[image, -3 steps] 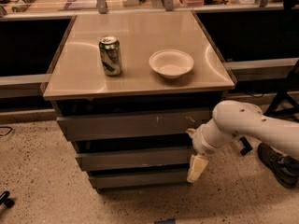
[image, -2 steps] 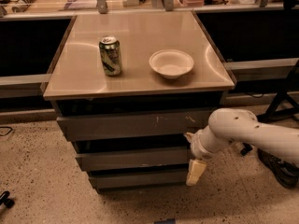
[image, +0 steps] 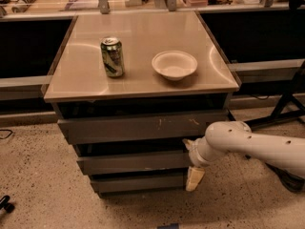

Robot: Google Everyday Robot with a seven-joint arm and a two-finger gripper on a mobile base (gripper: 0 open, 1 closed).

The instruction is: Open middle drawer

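The cabinet has three stacked grey-brown drawer fronts. The middle drawer (image: 133,161) has a plain front and sits between the wide scratched top front (image: 143,126) and the slim bottom front (image: 138,182). It looks pulled out slightly less than the top front. My gripper (image: 192,168) is at the right end of the middle drawer's front, right up against its edge, hanging from the white arm (image: 248,144) that reaches in from the right. Its cream-coloured tip reaches down beside the bottom front.
A green soda can (image: 112,57) and a white bowl (image: 174,65) stand on the beige cabinet top (image: 138,32). Dark shelving runs behind on both sides. A black stand's legs (image: 281,109) are on the speckled floor at the right.
The arm has shifted slightly left and down, bringing the gripper closer against the right end of the middle drawer. The drawers, can and bowl have not moved.
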